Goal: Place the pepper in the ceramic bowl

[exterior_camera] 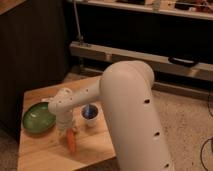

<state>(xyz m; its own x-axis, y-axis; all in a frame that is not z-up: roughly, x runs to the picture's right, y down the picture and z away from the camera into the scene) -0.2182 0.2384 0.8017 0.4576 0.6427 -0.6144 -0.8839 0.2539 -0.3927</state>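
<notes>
The pepper (72,144), small, orange and tapered, lies on the wooden table (40,150) near its front edge. My gripper (68,133) comes straight down onto the pepper's upper end, and the white wrist above hides where they meet. The ceramic bowl (38,119), a shallow glossy green dish, sits just left of the gripper with nothing in it. My bulky white arm (127,100) fills the middle of the view and covers the right part of the table.
A small white cup with a blue inside (90,114) stands right of the gripper, close to the wrist. A dark cabinet (30,45) rises behind the table on the left. A low shelf rail (150,57) runs along the back.
</notes>
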